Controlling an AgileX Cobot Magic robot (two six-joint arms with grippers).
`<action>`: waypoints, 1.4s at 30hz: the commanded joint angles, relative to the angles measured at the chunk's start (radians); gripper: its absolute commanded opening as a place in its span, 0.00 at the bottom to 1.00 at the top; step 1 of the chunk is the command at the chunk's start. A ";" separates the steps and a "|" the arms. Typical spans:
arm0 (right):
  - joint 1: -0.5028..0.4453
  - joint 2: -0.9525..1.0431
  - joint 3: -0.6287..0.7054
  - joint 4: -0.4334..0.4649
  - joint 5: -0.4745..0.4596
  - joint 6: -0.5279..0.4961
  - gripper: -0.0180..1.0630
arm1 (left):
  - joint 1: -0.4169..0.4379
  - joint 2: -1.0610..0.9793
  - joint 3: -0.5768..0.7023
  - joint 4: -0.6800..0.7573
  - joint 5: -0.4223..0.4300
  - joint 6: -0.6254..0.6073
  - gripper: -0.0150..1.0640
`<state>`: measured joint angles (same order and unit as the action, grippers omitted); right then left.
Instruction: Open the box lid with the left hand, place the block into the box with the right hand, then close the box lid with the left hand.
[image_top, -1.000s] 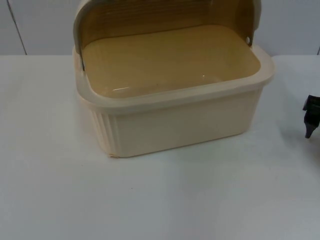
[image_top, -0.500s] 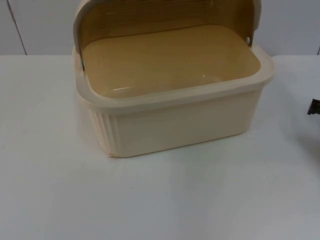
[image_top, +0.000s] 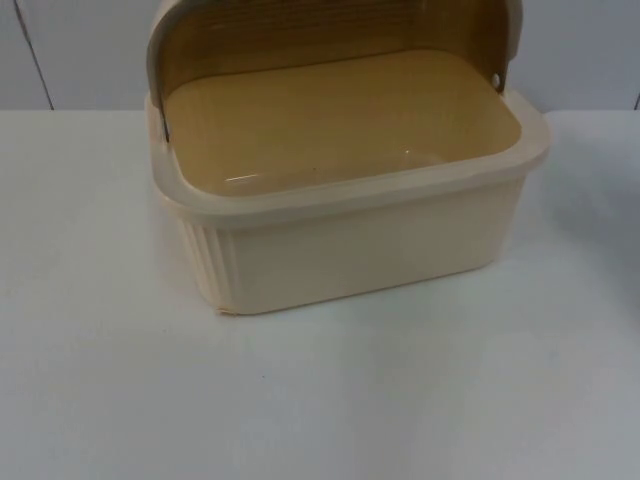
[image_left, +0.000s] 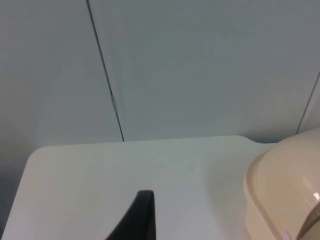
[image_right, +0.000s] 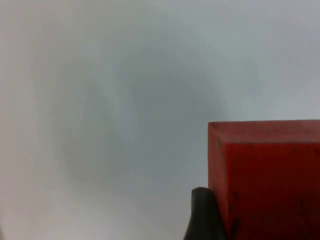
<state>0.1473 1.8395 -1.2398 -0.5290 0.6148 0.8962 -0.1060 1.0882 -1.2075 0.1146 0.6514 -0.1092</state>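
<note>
On the desk: cream box, lid already raised, inside empty.
Red block: beside right gripper fingertip; jaws state unclear.
Left gripper: waits near box; jaws unclear.
Left: placing, closing.

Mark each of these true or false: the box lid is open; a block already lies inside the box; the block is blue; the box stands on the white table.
1. The box lid is open: true, it stands swung back behind the box.
2. A block already lies inside the box: false, the interior shows nothing in it.
3. The block is blue: false, it is red, right beside the right gripper's fingertip.
4. The box stands on the white table: true.
</note>
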 joint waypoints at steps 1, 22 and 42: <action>0.003 -0.047 -0.070 -0.024 0.029 -0.055 0.03 | -0.002 -0.001 -0.005 0.001 -0.006 0.000 0.98; 0.036 -0.441 -0.248 0.204 0.048 -0.618 0.03 | -0.002 -0.001 -0.005 0.000 -0.014 0.000 0.98; 0.337 -0.505 -0.125 0.484 -0.050 -0.915 0.03 | -0.002 -0.001 -0.005 0.005 -0.006 0.000 0.98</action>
<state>0.4407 1.3485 -1.3742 -0.0230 0.6191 0.0000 -0.1060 1.0882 -1.2075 0.1146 0.6475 -0.1092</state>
